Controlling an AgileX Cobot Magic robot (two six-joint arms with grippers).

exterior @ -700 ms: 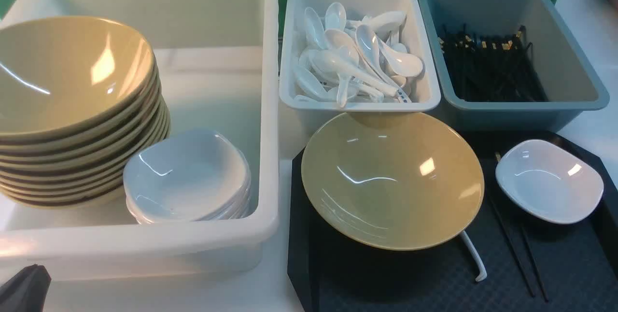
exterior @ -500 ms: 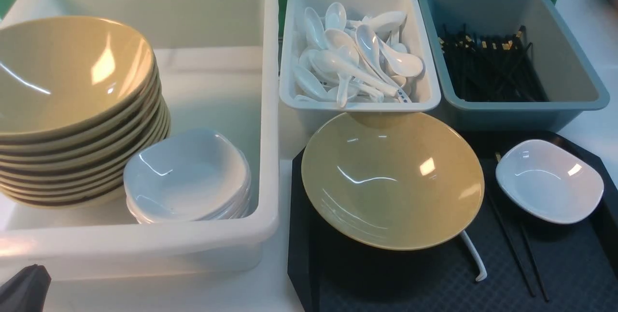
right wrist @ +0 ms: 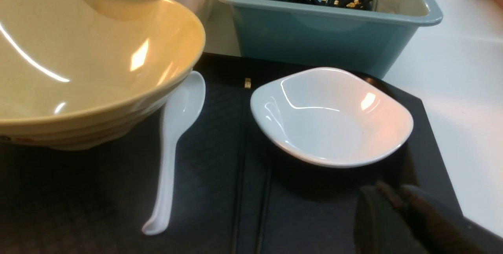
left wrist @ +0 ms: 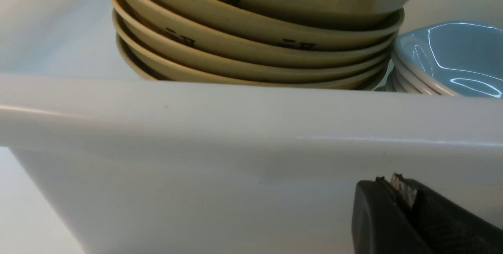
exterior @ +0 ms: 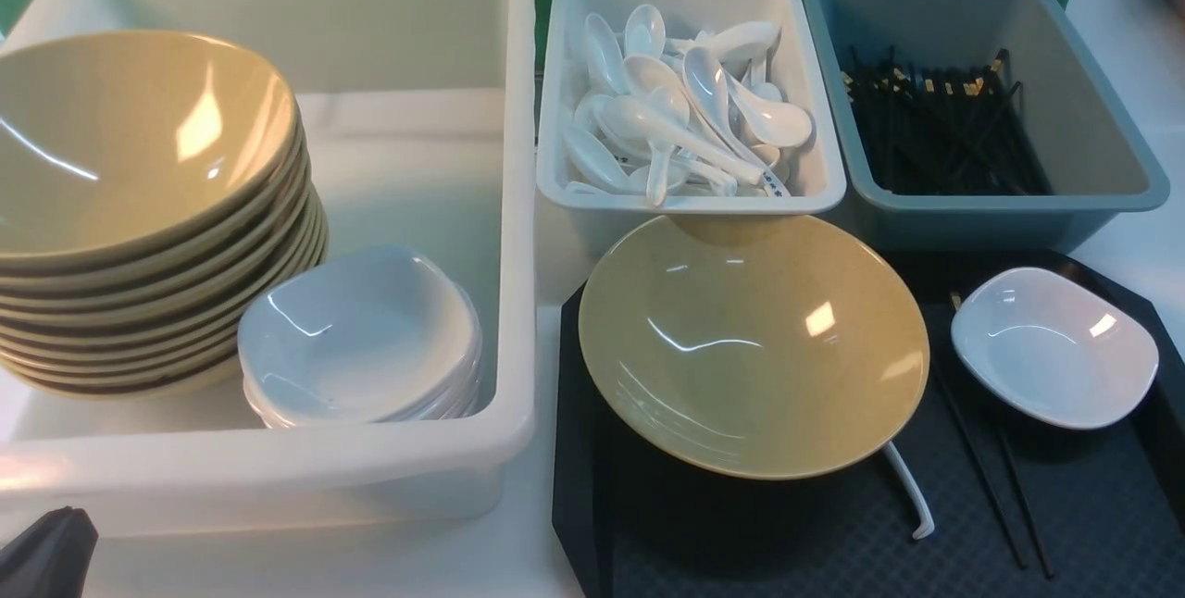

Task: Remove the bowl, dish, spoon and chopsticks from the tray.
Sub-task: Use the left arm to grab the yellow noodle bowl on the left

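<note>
The olive-yellow bowl (exterior: 752,343) sits on the left part of the black tray (exterior: 741,542). The white dish (exterior: 1054,346) lies at the tray's right. The spoon (right wrist: 173,128) lies beside the bowl with its scoop tucked under the rim. The black chopsticks (exterior: 1004,478) run under the dish's near side. My right gripper (right wrist: 395,191) hovers over the tray just short of the dish, fingers together and holding nothing. My left gripper (left wrist: 393,181) is shut and empty in front of the large white tub's near wall (left wrist: 196,148); only its dark tip (exterior: 46,552) shows in the front view.
The large white tub (exterior: 278,468) at left holds a stack of olive bowls (exterior: 139,209) and stacked white dishes (exterior: 361,339). Behind the tray stand a smaller white tub of spoons (exterior: 690,200) and a grey-blue tub of chopsticks (exterior: 981,209).
</note>
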